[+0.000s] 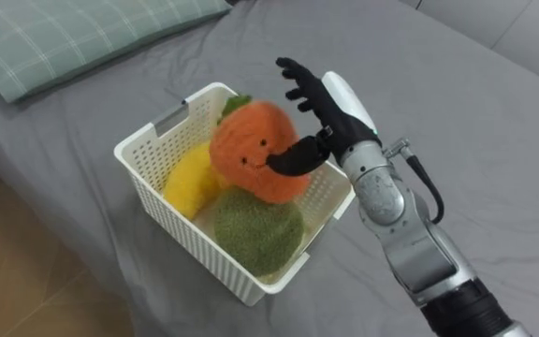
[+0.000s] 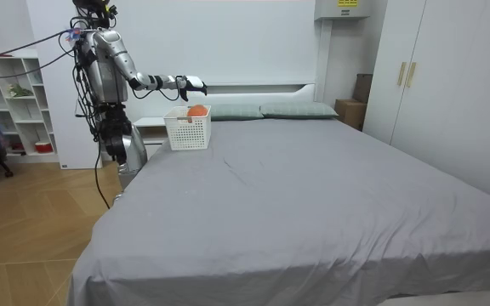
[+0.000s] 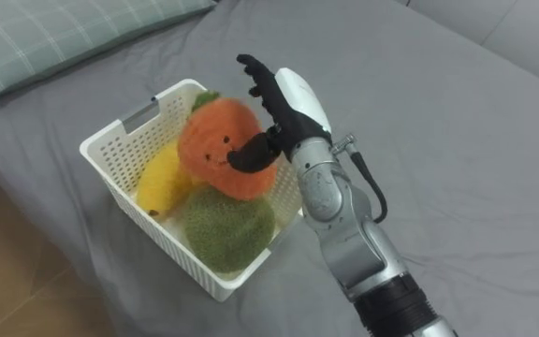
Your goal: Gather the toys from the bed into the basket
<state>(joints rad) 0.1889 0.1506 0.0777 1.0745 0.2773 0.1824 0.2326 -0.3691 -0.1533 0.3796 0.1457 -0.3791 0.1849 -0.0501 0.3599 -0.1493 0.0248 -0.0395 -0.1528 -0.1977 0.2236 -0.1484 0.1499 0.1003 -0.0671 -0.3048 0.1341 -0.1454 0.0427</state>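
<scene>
Your right hand (image 1: pixel 326 112) hovers over the white basket (image 1: pixel 181 229) at the edge of the grey bed (image 1: pixel 457 84), near the checked pillow (image 1: pixel 64 37). Its fingers are partly curled and still opening beside the orange plush toy (image 1: pixel 251 150), with the thumb lying across the toy's face. The orange toy sits in the basket on top of a green toy (image 1: pixel 258 229), beside a yellow toy (image 1: pixel 193 180).

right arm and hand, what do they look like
The right hand has black fingers and a white shell on its back. The forearm is jointed silver-grey metal, with a black cable looping alongside and a black section nearer the elbow.
</scene>
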